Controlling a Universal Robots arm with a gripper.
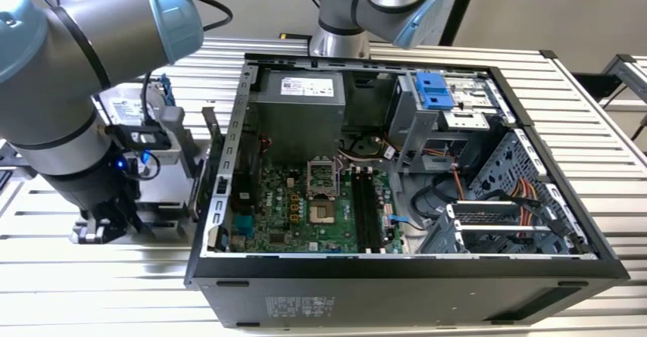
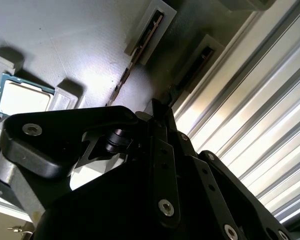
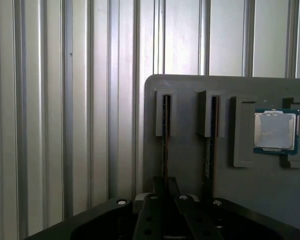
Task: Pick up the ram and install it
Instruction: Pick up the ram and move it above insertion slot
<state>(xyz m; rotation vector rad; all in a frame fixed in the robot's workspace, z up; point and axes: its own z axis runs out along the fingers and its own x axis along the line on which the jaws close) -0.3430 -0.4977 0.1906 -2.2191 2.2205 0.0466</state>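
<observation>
In both wrist views the ram [image 3: 165, 145] stands on edge as a thin dark stick in a slotted holder of the grey parts tray [image 3: 190, 165]. My gripper [image 3: 165, 192] is over that stick, with the fingers close together on either side of its edge. In the second wrist view the same ram [image 2: 205, 54] runs from its holder to my gripper [image 2: 160, 106]. A second stick [image 3: 210, 140] stands in the neighbouring holder. In the exterior view my gripper [image 1: 101, 229] is low over the tray, at the view's left of the open computer case [image 1: 217, 201]. The motherboard's long black slots [image 1: 369, 212] lie inside the case.
A processor chip [image 3: 275, 131] rests in a pocket of the tray beside the sticks. A silver drive [image 1: 126, 110] stands behind the tray. The ribbed metal table [image 3: 65, 125] surrounds the tray. Cables, a drive cage [image 1: 445, 102] and a power supply [image 1: 298, 98] crowd the case.
</observation>
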